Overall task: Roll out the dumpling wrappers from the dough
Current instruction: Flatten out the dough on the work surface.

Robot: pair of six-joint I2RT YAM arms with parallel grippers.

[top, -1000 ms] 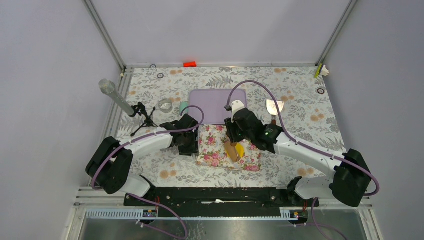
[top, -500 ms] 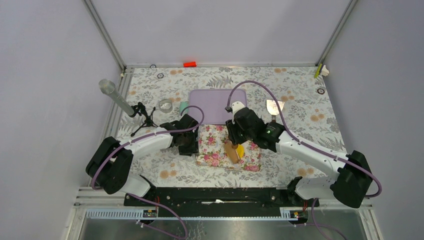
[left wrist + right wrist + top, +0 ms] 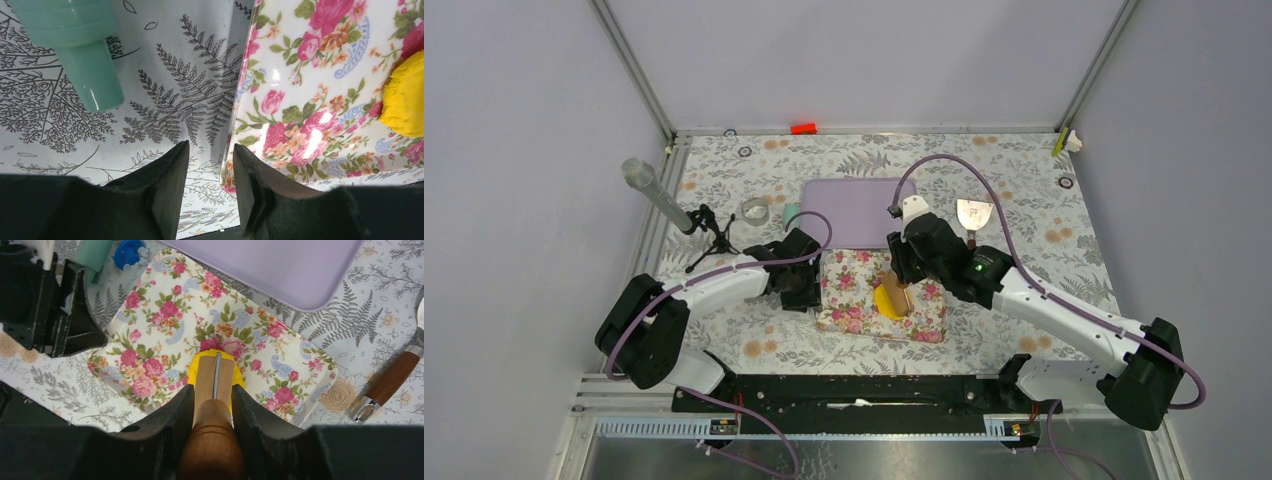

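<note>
R gripper (image 3: 212, 390) is clamping the handle of the wooden roller (image 3: 215, 375), fingers closed snug on both sides of it. The roller head is hanging just above the dough (image 3: 191, 374), roughly mid-board on the floral board (image 3: 150, 320), a bit toward my near-right side.

L gripper (image 3: 210, 147) is hanging part-open at the board's left edge. Board rim is showing in the gap; nothing is clamped as far as I can see, and I can't tell if a finger is touching it.

Progress: early, I'm judging. Dough is looking like one thickish lump poking out either side of the roller, not a thin sheet. No dumpling wrappers are showing in any view. Left to do: flatten, then form discs.

Room: bare board is lying ahead of the roller toward the lilac tray (image 3: 280, 270), whose near edge is sitting just beside the board's far edge, so I'm keeping strokes short. Scraper (image 3: 387, 382) is lying off-board to the right, apart. Mint-green tool (image 3: 75, 50) is lying near the L gripper, off-board.
</note>
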